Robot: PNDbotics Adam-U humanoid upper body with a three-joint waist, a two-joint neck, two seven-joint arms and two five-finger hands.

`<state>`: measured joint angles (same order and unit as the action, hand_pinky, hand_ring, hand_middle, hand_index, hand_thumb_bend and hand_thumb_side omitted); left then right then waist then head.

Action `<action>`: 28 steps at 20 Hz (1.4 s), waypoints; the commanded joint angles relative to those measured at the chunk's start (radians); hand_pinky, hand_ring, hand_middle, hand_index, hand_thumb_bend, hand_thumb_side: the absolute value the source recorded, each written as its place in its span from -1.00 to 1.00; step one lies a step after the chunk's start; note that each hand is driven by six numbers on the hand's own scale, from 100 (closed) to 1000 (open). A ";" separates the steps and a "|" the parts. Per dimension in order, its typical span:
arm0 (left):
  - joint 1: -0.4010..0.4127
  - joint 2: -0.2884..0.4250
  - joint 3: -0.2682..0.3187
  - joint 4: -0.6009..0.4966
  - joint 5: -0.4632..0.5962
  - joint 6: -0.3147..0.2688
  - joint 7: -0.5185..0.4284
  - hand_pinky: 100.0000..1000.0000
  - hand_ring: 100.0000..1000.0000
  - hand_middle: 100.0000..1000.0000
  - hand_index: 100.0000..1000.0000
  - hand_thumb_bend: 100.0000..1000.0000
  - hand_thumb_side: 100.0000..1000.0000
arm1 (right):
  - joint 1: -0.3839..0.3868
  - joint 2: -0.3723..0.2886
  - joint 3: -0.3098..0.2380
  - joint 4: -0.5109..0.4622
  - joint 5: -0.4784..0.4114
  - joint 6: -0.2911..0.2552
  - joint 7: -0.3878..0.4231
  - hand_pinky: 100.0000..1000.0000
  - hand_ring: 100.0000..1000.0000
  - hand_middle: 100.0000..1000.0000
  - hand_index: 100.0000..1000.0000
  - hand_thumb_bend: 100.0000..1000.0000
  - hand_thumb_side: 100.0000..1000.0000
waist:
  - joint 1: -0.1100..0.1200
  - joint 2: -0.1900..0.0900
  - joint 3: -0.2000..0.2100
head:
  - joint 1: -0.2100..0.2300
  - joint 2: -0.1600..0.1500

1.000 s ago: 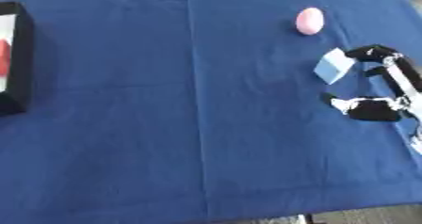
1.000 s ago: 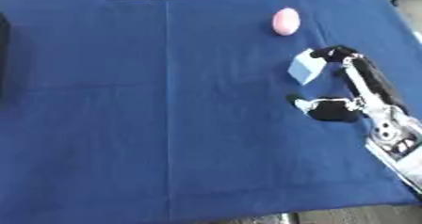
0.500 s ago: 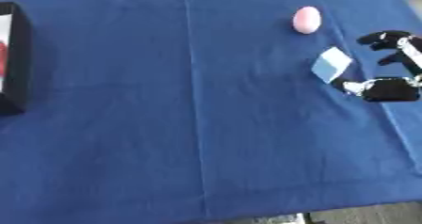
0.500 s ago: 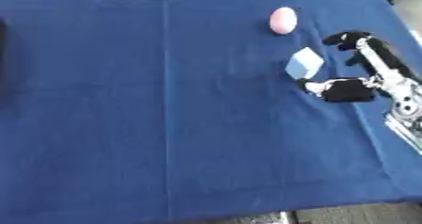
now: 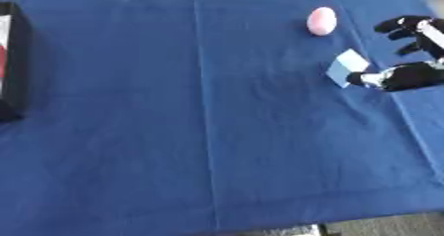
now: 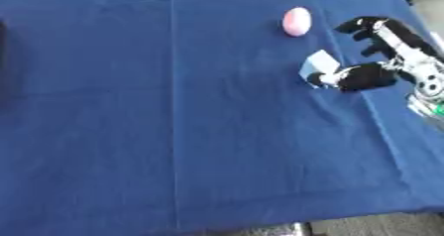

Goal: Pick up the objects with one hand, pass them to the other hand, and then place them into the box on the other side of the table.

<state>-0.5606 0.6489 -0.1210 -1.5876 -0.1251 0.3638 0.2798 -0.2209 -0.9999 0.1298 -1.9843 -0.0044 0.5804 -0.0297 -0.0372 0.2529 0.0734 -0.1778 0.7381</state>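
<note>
Pale-blue cube-shaped block [image 6: 317, 64] lies by the spread right hand's [image 6: 381, 56] thumb on cloth [image 6: 173, 106].

I see a plain deep blue cloth [image 5: 199, 131] over the whole table, a pale pink egg [image 5: 322, 21], a light blue block [image 5: 345, 67] with a whiter top face, my black and silver right hand [image 6: 381, 56], and a black box [image 5: 10, 56] with red and white inside.
</note>
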 commanded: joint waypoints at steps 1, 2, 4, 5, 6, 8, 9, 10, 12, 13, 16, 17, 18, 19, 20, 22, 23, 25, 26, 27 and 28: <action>-0.018 0.017 0.003 -0.004 -0.013 0.004 -0.012 0.62 0.45 0.38 0.40 -1.00 0.36 | -0.027 -0.041 0.006 0.003 -0.001 0.037 0.019 0.47 0.72 0.62 0.62 0.29 -0.63 | 0.000 -0.023 0.004 | -0.007 0.007; -0.020 0.015 0.002 -0.002 -0.016 0.006 -0.015 0.62 0.45 0.38 0.40 -1.00 0.35 | -0.036 -0.039 0.012 0.016 0.000 0.048 0.024 0.47 0.72 0.62 0.61 0.29 -0.62 | 0.000 -0.023 0.007 | -0.008 0.010; -0.022 0.013 0.002 -0.001 -0.021 0.011 -0.020 0.62 0.45 0.38 0.40 -1.00 0.35 | -0.054 -0.032 0.020 0.046 0.000 0.065 0.028 0.47 0.72 0.62 0.61 0.30 -0.61 | -0.001 -0.023 0.011 | -0.009 0.014; -0.023 0.013 0.002 0.000 -0.023 0.013 -0.022 0.62 0.45 0.38 0.40 -1.00 0.35 | -0.062 -0.029 0.024 0.063 0.000 0.072 0.028 0.47 0.72 0.62 0.61 0.30 -0.60 | -0.002 -0.023 0.014 | -0.010 0.015; -0.024 0.012 0.002 0.000 -0.024 0.015 -0.023 0.62 0.45 0.38 0.40 -1.00 0.35 | -0.068 -0.026 0.028 0.081 0.001 0.077 0.028 0.47 0.72 0.62 0.61 0.30 -0.60 | -0.002 -0.023 0.016 | -0.010 0.016; -0.025 0.012 0.002 0.000 -0.025 0.018 -0.023 0.61 0.45 0.38 0.40 -1.00 0.35 | -0.078 -0.023 0.032 0.110 0.008 0.083 0.025 0.47 0.72 0.62 0.61 0.31 -0.60 | -0.002 -0.022 0.019 | -0.011 0.017; -0.025 0.012 0.003 0.001 -0.026 0.019 -0.023 0.61 0.45 0.37 0.40 -1.00 0.35 | -0.082 -0.021 0.033 0.122 0.012 0.084 0.024 0.48 0.72 0.62 0.61 0.31 -0.60 | -0.003 -0.022 0.020 | -0.011 0.018; -0.025 0.011 0.002 0.001 -0.026 0.020 -0.022 0.61 0.45 0.37 0.40 -1.00 0.35 | -0.085 -0.021 0.034 0.134 0.015 0.084 0.023 0.48 0.72 0.62 0.61 0.31 -0.60 | -0.003 -0.021 0.021 | -0.012 0.018; -0.025 0.011 0.002 0.001 -0.026 0.021 -0.022 0.61 0.45 0.37 0.40 -1.00 0.36 | -0.089 -0.019 0.035 0.155 0.018 0.086 0.023 0.48 0.72 0.62 0.61 0.31 -0.59 | -0.003 -0.020 0.024 | -0.013 0.017; -0.025 0.010 0.002 0.001 -0.026 0.022 -0.022 0.61 0.45 0.37 0.40 -1.00 0.36 | -0.092 -0.017 0.035 0.166 0.017 0.087 0.022 0.48 0.72 0.62 0.61 0.31 -0.59 | -0.003 -0.020 0.025 | -0.015 0.017; -0.025 0.009 0.001 -0.001 -0.025 0.022 -0.022 0.61 0.45 0.37 0.40 -1.00 0.35 | -0.100 -0.013 0.033 0.197 0.013 0.087 0.010 0.47 0.72 0.62 0.61 0.31 -0.59 | -0.001 -0.017 0.028 | -0.017 0.014; -0.025 0.009 0.001 -0.001 -0.025 0.022 -0.022 0.61 0.45 0.37 0.40 -1.00 0.35 | -0.102 -0.011 0.032 0.207 0.009 0.087 0.006 0.47 0.72 0.62 0.61 0.31 -0.59 | -0.001 -0.016 0.029 | -0.019 0.012; -0.025 0.009 0.001 -0.002 -0.025 0.022 -0.022 0.61 0.45 0.37 0.40 -1.00 0.36 | -0.104 -0.009 0.031 0.217 0.003 0.086 0.002 0.47 0.73 0.62 0.61 0.32 -0.59 | 0.000 -0.014 0.030 | -0.022 0.010; -0.026 0.008 0.001 -0.002 -0.025 0.022 -0.022 0.61 0.45 0.37 0.40 -1.00 0.36 | -0.107 -0.008 0.030 0.227 -0.005 0.083 -0.002 0.47 0.73 0.62 0.61 0.32 -0.59 | 0.001 -0.013 0.032 | -0.024 0.009; -0.026 0.007 0.001 -0.002 -0.025 0.023 -0.023 0.61 0.45 0.37 0.40 -1.00 0.36 | -0.110 -0.006 0.031 0.238 -0.014 0.082 -0.005 0.47 0.73 0.62 0.61 0.32 -0.58 | 0.002 -0.011 0.033 | -0.026 0.008; -0.028 0.005 -0.001 -0.003 -0.025 0.023 -0.023 0.61 0.45 0.37 0.40 -1.00 0.36 | -0.115 -0.002 0.033 0.255 -0.032 0.078 -0.011 0.46 0.73 0.62 0.61 0.32 -0.58 | 0.003 -0.008 0.036 | -0.031 0.005; -0.029 0.003 -0.002 -0.003 -0.026 0.023 -0.025 0.62 0.45 0.37 0.40 -1.00 0.36 | -0.118 0.000 0.033 0.264 -0.043 0.076 -0.013 0.46 0.73 0.62 0.61 0.32 -0.58 | 0.003 -0.006 0.038 | -0.035 0.004; -0.031 0.001 -0.003 -0.003 -0.027 0.022 -0.027 0.62 0.45 0.37 0.40 -1.00 0.36 | -0.123 0.005 0.035 0.283 -0.065 0.069 -0.018 0.46 0.74 0.62 0.61 0.29 -0.55 | 0.004 -0.003 0.042 | -0.040 0.002; -0.031 0.000 -0.003 -0.003 -0.028 0.023 -0.027 0.62 0.45 0.37 0.40 -1.00 0.36 | -0.125 0.008 0.037 0.291 -0.074 0.065 -0.021 0.46 0.74 0.62 0.61 0.28 -0.54 | 0.004 -0.001 0.043 | -0.041 0.002; -0.031 0.000 -0.003 -0.002 -0.028 0.023 -0.027 0.62 0.45 0.37 0.40 -1.00 0.36 | -0.126 0.010 0.039 0.296 -0.080 0.061 -0.023 0.46 0.74 0.62 0.61 0.28 -0.54 | 0.004 0.001 0.045 | -0.042 0.002; -0.031 -0.001 -0.003 -0.002 -0.029 0.023 -0.028 0.62 0.45 0.37 0.40 -1.00 0.36 | -0.127 0.011 0.040 0.300 -0.084 0.059 -0.025 0.46 0.74 0.62 0.61 0.28 -0.53 | 0.005 0.002 0.046 | -0.043 0.002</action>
<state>-0.5731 0.6311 -0.1278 -1.5768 -0.1481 0.3864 0.2540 -0.3349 -0.9643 0.1788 -1.6868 -0.0778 0.6447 -0.0503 -0.0352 0.2690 0.1188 -0.2158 0.7532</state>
